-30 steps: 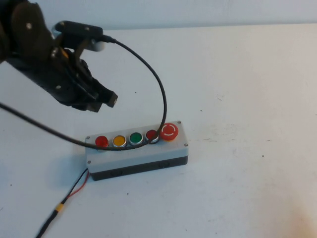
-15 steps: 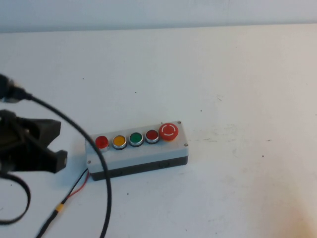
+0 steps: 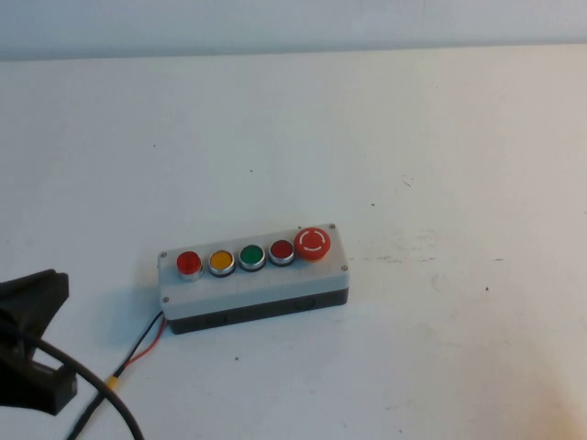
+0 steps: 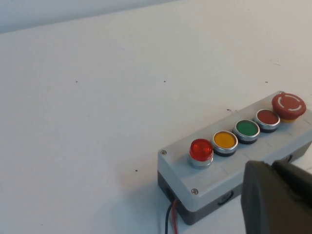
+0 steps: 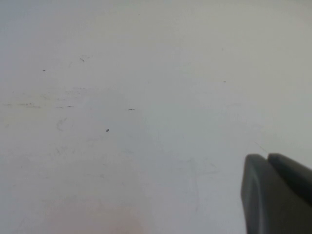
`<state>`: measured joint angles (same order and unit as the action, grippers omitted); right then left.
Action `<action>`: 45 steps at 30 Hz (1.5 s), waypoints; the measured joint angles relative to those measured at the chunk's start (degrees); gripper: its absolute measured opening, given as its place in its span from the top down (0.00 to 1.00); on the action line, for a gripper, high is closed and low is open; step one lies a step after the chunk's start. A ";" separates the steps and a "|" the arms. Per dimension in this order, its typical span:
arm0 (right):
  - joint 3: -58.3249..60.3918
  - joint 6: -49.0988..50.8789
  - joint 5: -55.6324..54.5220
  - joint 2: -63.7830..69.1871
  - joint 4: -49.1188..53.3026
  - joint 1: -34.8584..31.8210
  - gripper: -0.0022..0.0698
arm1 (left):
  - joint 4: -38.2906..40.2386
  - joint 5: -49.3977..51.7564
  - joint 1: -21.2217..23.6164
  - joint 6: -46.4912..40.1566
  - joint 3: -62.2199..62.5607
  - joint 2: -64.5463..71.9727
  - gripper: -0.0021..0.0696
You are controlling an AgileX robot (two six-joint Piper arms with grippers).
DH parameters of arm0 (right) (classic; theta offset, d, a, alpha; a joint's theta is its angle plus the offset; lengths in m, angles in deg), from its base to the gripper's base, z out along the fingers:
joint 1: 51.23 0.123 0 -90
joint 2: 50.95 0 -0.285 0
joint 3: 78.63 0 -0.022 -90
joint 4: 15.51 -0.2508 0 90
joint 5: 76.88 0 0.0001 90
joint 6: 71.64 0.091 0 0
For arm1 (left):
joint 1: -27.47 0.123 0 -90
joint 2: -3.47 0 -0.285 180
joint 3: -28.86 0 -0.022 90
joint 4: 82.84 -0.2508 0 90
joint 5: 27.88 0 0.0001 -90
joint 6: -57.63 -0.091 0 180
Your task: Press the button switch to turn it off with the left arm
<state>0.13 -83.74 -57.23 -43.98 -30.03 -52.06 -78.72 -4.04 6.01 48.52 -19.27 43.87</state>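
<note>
Near the middle of the white surface the button switch box is laid lengthwise left to right, buttons up. Left claw, seen closed, is kept near-left. Right claw is shown only by its wrist view, fingers together.

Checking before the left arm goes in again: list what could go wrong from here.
1. The left hand hovers high over the table's near left edge, off the switch box; its black cable trails beside the box's red and black wires and might snag them.
2. Five buttons sit close together; aiming for the red button could hit the yellow button.

The right hand hovers over bare table.
</note>
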 joint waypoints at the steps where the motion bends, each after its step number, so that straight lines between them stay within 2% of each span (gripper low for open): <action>1: 0.00 0.00 0.00 0.00 0.00 0.00 0.99 | 0.00 0.00 0.00 0.13 0.01 -0.10 0.97; 7: 0.00 0.00 0.00 0.00 0.00 0.00 0.99 | -0.84 -2.03 0.00 -0.30 -0.33 -0.48 0.97; 12: 0.00 0.00 0.00 0.00 0.00 0.00 0.99 | -4.11 -9.44 0.00 -0.64 -3.48 -4.17 0.97; 18: 0.00 0.00 0.00 0.00 0.00 0.00 0.99 | -5.12 -25.88 0.95 -0.84 -16.31 -15.96 0.97; 24: 0.00 0.00 0.00 0.00 0.00 0.00 0.99 | -2.70 -30.76 5.10 -0.73 -28.40 -26.65 0.97; 26: 0.00 0.00 0.00 0.00 0.00 0.00 0.99 | -1.52 -29.51 6.51 -0.73 -30.06 -29.23 0.97; 31: 0.00 0.00 0.00 0.00 0.00 0.00 0.99 | -0.57 -18.56 9.01 0.20 -30.51 -33.00 0.97; 38: 0.00 0.00 0.00 0.00 0.00 0.00 0.99 | -2.08 -3.56 9.72 4.73 -30.51 -33.22 0.97; 45: 0.00 0.00 0.00 0.00 0.00 0.00 0.99 | -2.35 -1.68 9.76 5.28 -30.56 -33.22 0.97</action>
<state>0.13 -83.74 -57.23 -43.98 -30.03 -52.06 -81.07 -5.73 15.77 53.79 -49.83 10.65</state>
